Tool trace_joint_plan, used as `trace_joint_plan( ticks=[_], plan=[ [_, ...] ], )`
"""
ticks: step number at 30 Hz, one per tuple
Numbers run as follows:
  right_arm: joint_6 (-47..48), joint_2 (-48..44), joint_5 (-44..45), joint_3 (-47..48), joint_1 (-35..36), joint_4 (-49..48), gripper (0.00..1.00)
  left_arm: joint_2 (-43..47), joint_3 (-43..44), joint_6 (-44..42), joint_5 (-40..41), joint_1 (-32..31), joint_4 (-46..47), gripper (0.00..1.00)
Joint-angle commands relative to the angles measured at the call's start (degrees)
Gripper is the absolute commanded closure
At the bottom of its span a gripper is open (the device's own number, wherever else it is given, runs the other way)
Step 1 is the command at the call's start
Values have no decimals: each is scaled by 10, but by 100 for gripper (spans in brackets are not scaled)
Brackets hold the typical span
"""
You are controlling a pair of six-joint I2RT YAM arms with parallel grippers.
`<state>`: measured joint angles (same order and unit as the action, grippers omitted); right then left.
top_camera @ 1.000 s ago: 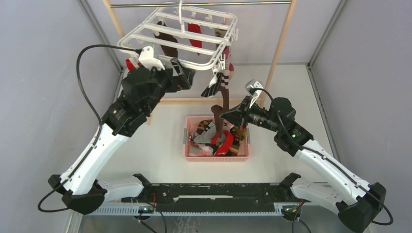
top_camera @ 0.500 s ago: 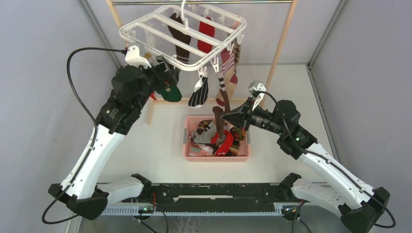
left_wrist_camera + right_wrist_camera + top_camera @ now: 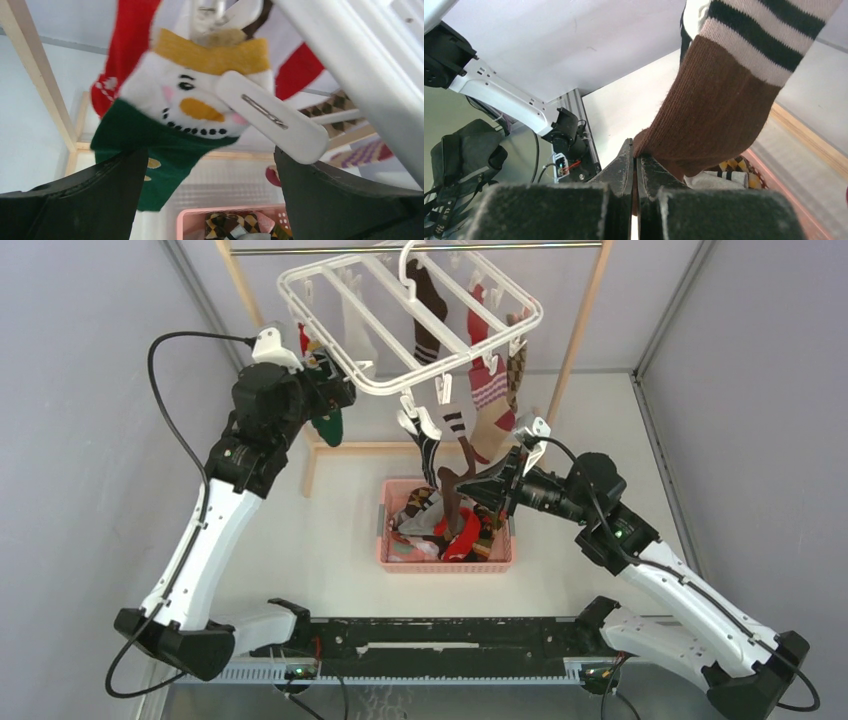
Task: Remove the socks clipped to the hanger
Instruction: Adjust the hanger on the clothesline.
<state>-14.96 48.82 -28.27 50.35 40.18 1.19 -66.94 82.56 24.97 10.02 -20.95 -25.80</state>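
The hanger [image 3: 392,390] hangs far and centre, with socks dangling from its clips. The right gripper [image 3: 462,483] is pinched tight on the middle of a brown sock [image 3: 714,115] above the basket [image 3: 385,540]. The left gripper [image 3: 207,170] gapes wide either side of a snowman sock [image 3: 190,105], gripping nothing. The socks look light, limp and stretchy, so a hold near the cuff, just under the clip, should pull cleaner.

The fingers [image 3: 624,170] of the right gripper [image 3: 634,159] pinch a brown sock [image 3: 719,115] (black and white stripes higher up).
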Motion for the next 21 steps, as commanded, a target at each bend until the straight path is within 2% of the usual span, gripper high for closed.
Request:
trace_joint_plan(
  ticks=[1, 10, 21],
  plan=[
    [17, -12, -10, 3, 12, -26, 100, -22, 16, -11, -26, 22, 26, 0],
    [20, 11, 1, 7, 29, -35, 100, -37, 34, -17, -32, 55, 23, 0],
    [14, 47, 3, 7, 32, -57, 100, 66, 3, -10, -39, 56, -10, 0]
  ],
)
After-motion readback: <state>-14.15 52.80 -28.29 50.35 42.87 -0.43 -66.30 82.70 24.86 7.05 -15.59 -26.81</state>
